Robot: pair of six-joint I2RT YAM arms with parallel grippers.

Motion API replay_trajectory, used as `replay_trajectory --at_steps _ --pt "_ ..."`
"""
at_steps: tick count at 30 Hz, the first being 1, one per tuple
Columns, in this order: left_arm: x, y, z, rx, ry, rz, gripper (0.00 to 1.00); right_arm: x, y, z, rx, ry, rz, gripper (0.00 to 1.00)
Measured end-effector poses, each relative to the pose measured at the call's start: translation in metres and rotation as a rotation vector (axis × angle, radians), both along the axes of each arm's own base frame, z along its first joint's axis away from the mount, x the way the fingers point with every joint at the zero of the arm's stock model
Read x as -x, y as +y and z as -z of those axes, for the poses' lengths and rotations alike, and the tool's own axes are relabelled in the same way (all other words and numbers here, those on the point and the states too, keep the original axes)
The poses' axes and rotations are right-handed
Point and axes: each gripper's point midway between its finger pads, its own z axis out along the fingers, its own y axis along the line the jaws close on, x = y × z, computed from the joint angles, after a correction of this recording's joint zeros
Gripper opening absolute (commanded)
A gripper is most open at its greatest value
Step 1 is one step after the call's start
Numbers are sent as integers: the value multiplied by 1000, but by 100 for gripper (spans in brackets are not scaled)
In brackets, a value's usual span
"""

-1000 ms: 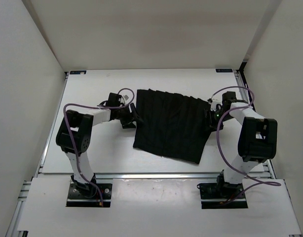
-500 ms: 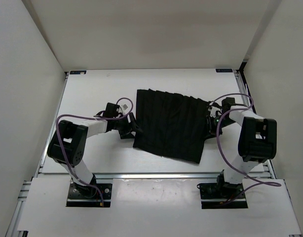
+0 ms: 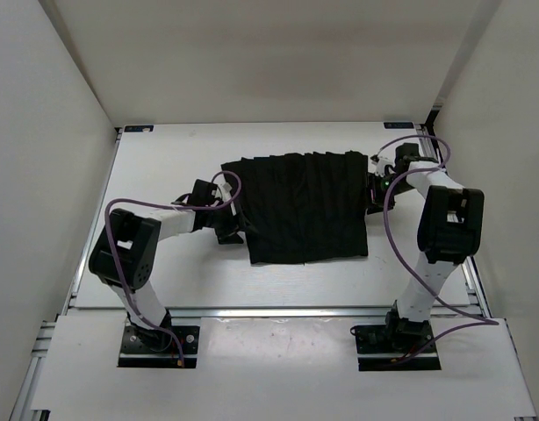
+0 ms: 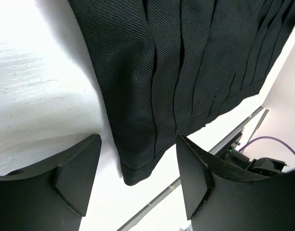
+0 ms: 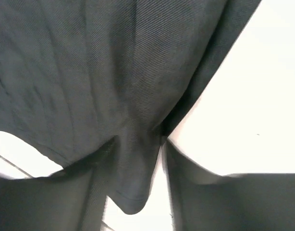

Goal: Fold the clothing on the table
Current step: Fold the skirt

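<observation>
The black clothing (image 3: 300, 206) lies spread out flat on the white table (image 3: 164, 158). It is about in the middle, a bit toward the far side. Long straight folds run down it from the far edge to the near edge. Its far left corner sticks out a little to the side.

The left gripper (image 3: 237, 230) sits low at the left side of the clothing, close to the near left corner. In the left wrist view its two fingers (image 4: 75, 178) stand wide apart. That corner of the cloth lies on the table between them, and they are not squeezing it. One finger is over bare table. The tip of the other is right at the edge of the cloth.

The right gripper (image 3: 375, 186) is at the right side of the clothing, about halfway along it. In the right wrist view a bunch of black cloth runs down between its two fingers, and they stand about half open on both sides of it. That view is dark and blurry, but the gripper is opening, not pinching the cloth.
</observation>
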Motion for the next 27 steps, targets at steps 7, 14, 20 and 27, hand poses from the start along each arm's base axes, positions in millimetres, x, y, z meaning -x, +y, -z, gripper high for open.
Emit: replay_trajectory --at_steps 7,14,20,27 --pt "16 1 -6 -4 -30 2 88 54 -13 5 -47 85 45 71" --pt "62 -2 -9 -23 -51 44 91 111 -14 16 -86 224 87 70" --pt "63 -2 -4 -29 -58 29 89 111 -1 16 -78 216 33 70" --pt "56 -11 -1 -14 -75 39 79 110 9 18 -74 199 -6 68"
